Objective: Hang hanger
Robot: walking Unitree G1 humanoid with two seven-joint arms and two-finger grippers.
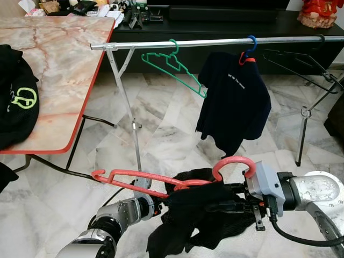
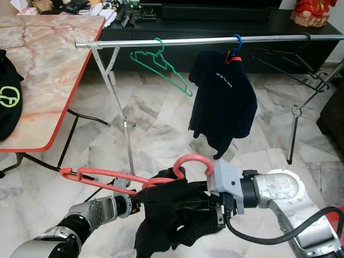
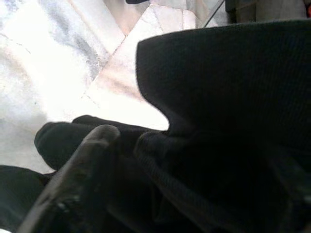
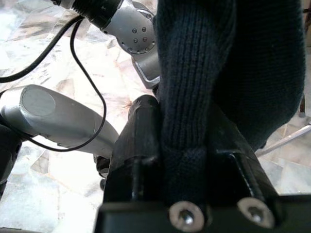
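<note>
Both grippers meet low in front of the robot: the right gripper (image 1: pixel 236 201) comes in from the right with its black fingers clamped on a fold of the dark knit garment (image 1: pixel 196 215), as the right wrist view shows; the left gripper (image 1: pixel 158 207) reaches in from the left and its fingers are buried in the same cloth, so whether they are pinched or apart cannot be told

Largest in the scene is the marble-patterned table (image 1: pixel 59 70) with a red edge, on the robot's left, carrying a black garment with a green logo (image 1: pixel 16 99). A silver clothes rail (image 1: pixel 215 42) runs across ahead of the robot on thin metal legs, over a pale marble floor (image 1: pixel 166 129). From the rail hang a dark navy shirt (image 1: pixel 234 102) on a blue-hooked hanger, a bare green hanger (image 1: pixel 174 67) tilted to its left, and a black hanger (image 1: pixel 295 62) toward the right end.

The red hanger (image 1: pixel 161 180) lies across the two grippers, well below the rail, its hook (image 1: pixel 234 164) curving up just beside the right wrist, its long bar reaching out to the left, with the knit garment draped on it and hanging down between the arms
</note>
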